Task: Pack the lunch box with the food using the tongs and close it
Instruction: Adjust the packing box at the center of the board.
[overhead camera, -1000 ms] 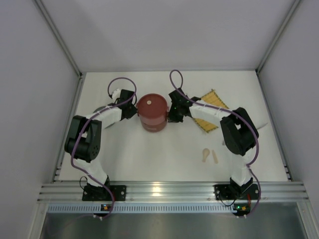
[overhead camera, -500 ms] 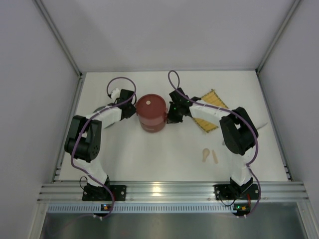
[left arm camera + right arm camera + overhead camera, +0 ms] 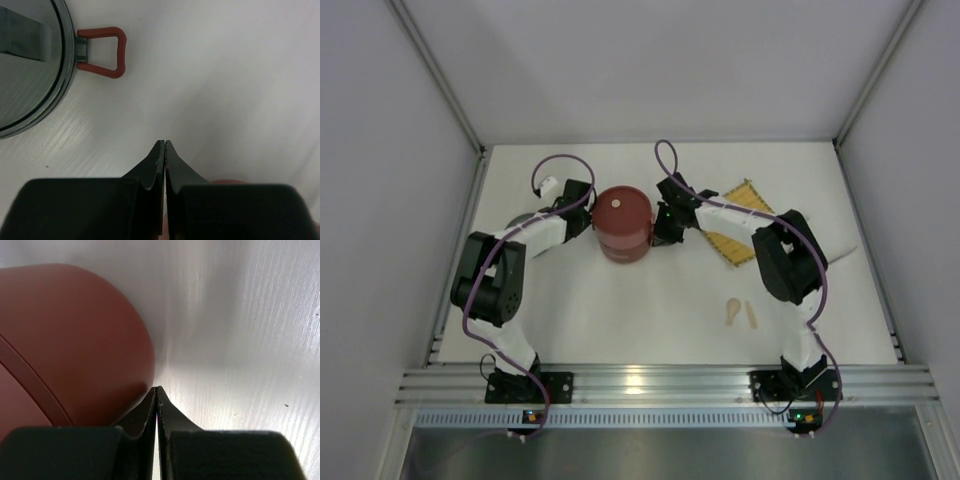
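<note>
White worktop, pale walls all round, and at mid-worktop stands the round dark-red tiered lunch box (image 3: 623,225). It is upright, with a flat dark-red lid on top and a small pale spot at the lid's centre. No toy food shows in any of the three views, so the packing looks done and the box looks closed, or very nearly.

Left claw (image 3: 164,142) sits at the box's left flank, fingertips pressed together over bare worktop, gripping nothing that shows. Right claw (image 3: 157,388) is pressed together too, tips right by the box's curved red wall; touching or just apart, hard to call.

One loose end: the left wrist view catches a steel-rimmed round piece (image 3: 30,75) with a red loop handle (image 3: 120,52) lying close by, and which part that is cannot be told.

Further out, the square yellow woven mat (image 3: 750,198) lies partly under the right arm, with a small beige spoon and stick nearer the bases. Tongs: not clearly in sight.
</note>
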